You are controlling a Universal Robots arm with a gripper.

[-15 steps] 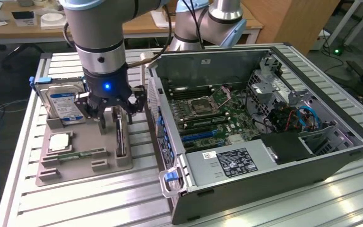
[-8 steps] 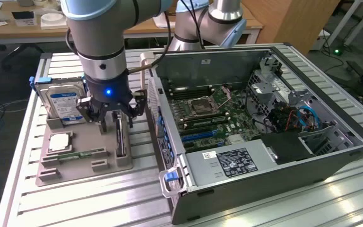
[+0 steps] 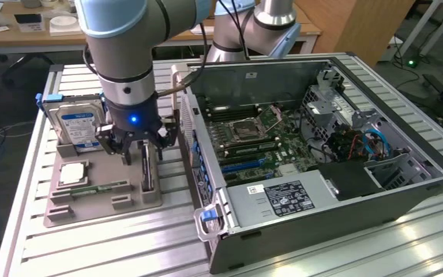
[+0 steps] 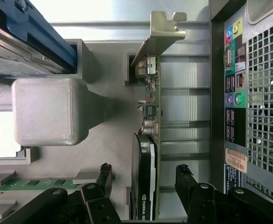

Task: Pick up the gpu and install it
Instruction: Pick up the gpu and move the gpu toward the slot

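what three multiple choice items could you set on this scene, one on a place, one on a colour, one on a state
1. Where is the gpu?
A) lying flat, cooler up
B) standing on edge in a slot of the grey holder
C) lifted in the air

2. What colours does the label on the hard drive bear?
A) blue and white
B) red and yellow
C) plain black

3. How is the gripper?
A) shut on the gpu
B) shut on nothing
C) open, one finger on each side of the gpu

Answers:
1 B: in the exterior view the card's lower edge sits in the holder's slot.
2 A: the label shows blue and white.
3 C: the wrist view shows a gap between each finger and the card.
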